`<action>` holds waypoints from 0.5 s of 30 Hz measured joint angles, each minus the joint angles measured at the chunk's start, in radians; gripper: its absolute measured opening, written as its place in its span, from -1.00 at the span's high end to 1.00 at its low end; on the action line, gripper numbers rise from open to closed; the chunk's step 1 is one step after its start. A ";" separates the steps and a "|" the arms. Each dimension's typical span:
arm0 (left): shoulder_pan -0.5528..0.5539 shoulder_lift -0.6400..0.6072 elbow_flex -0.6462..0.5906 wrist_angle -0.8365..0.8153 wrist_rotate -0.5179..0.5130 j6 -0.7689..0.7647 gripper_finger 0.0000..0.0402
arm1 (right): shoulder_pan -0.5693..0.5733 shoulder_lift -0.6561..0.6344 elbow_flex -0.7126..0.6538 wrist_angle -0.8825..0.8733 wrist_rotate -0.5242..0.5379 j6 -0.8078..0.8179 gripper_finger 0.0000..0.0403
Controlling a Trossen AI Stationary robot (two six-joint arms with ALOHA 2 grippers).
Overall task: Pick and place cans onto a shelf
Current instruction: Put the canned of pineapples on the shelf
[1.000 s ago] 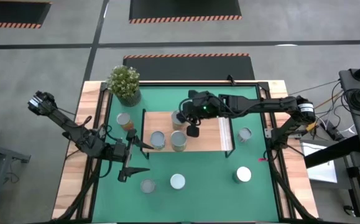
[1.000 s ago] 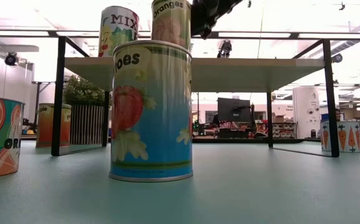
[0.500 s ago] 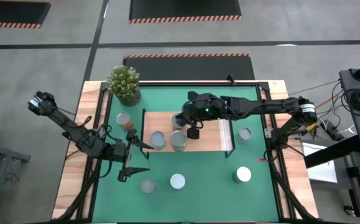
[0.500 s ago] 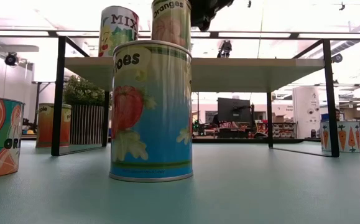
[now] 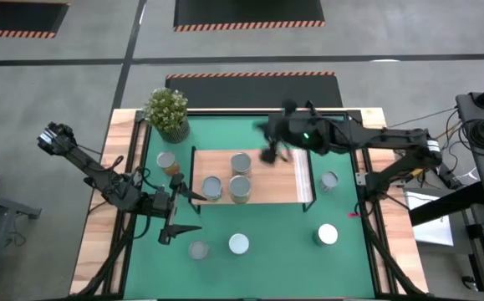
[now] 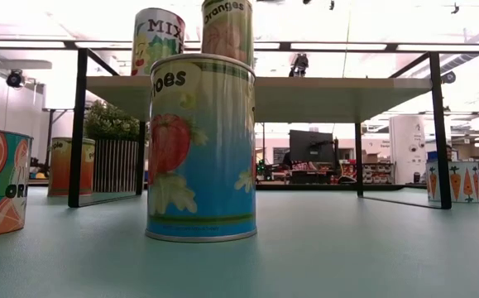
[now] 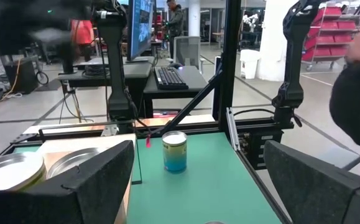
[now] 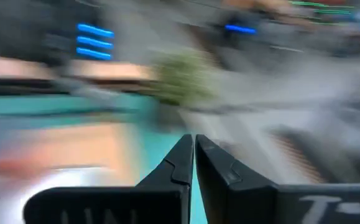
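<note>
Three cans (image 5: 240, 162) stand upright on the light-wood shelf (image 5: 271, 191). Five more stand on the green mat around it: one left, one right, three in front.

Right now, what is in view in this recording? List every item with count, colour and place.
cans on shelf: three, silvery tops, on the light-wood board
cans on mat: five, silvery tops; one by the plant, two at the near edge, two on the right side
shelf: one, light wood on black frame, mid-table
potted plant: one, green leaves, far left corner of the mat
table mat: one, green, covers the table
left gripper: one, dark, fingers open, waiting over the mat's near left
right gripper: one, dark, fingers shut, empty, above the shelf's far edge
</note>
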 joint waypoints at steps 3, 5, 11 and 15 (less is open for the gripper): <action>0.000 0.001 0.000 -0.001 0.000 -0.002 -0.70 | 0.103 -0.055 -0.037 -0.038 -0.278 0.020 0.96; 0.000 0.001 0.000 0.001 0.000 -0.017 -0.70 | 0.192 -0.081 -0.080 -0.042 -0.414 0.005 0.96; 0.000 0.001 0.000 0.013 0.001 -0.112 -0.70 | 0.489 -0.142 -0.264 0.050 -0.218 0.001 0.96; 0.000 0.001 0.000 0.066 0.001 -0.126 -0.70 | 0.624 -0.164 -0.380 0.154 0.004 0.015 0.96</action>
